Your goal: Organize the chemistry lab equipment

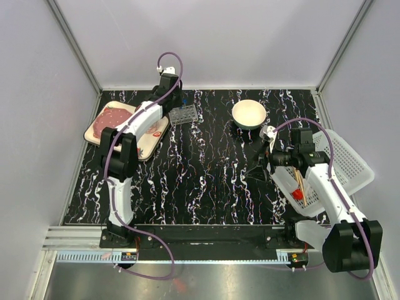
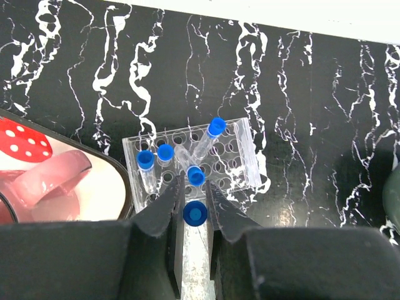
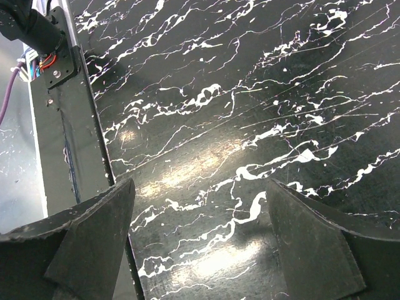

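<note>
The task looks to be somewhere in the middle. In the left wrist view the left gripper (image 2: 194,195) has its jaws closed on a thin clear tube with a blue cap (image 2: 195,214), in the lower centre of the frame, close to the lower edge of the clear tube rack (image 2: 240,156). I cannot tell whether the tube touches the rack. Four more blue-capped tubes (image 2: 145,160) already stand in the rack. Two are about upright, and the one at the upper right of the group and the one nearest the gripper lean clearly. At the left of this frame lies the dotted plate (image 2: 109,187) with the pink mug (image 2: 50,181). In the top view the white basket (image 1: 350,156) at the right edge contains the tan wooden sticks (image 1: 300,181) and a small red-tipped piece (image 1: 297,194), so this part seems done. The right gripper (image 3: 200,206) has its jaws wide apart and empty over the black marble table (image 3: 206,94). In the top view it is just left of the basket and below the cream bowl (image 1: 249,114). I judge that what is left is to put the held tube in a free hole, and perhaps to straighten the leaning ones. I cannot find the pipettes and the funnel with certainty.
</note>
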Robot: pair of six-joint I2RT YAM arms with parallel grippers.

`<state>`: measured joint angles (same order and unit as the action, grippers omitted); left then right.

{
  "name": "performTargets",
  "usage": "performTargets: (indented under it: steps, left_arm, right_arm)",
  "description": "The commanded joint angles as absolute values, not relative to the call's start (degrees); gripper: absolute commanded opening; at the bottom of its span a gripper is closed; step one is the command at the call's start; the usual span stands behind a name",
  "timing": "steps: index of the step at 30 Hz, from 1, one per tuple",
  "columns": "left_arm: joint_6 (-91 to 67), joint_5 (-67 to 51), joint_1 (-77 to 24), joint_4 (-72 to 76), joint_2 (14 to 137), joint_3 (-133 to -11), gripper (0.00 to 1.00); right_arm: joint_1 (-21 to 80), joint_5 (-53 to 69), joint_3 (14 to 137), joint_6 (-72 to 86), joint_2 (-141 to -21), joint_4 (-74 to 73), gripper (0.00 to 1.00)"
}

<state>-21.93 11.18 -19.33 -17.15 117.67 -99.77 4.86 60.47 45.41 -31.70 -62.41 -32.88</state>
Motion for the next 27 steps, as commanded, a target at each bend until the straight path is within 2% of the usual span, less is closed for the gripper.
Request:
performTargets:
  steps: [1,27]
  left_arm:
    - [-19.86,14.94,-18.46,-17.58,119.53,-103.8,0.08]
    - [-18.02,17.93,-17.93,-17.32,126.56,-109.78,0.1]
  right_arm:
    - [3.96,60.29,46.58,-33.31,-63.1,-33.05,0.91]
    - [2.37,61.08,46.49,-33.49,-64.95,-33.13,0.91]
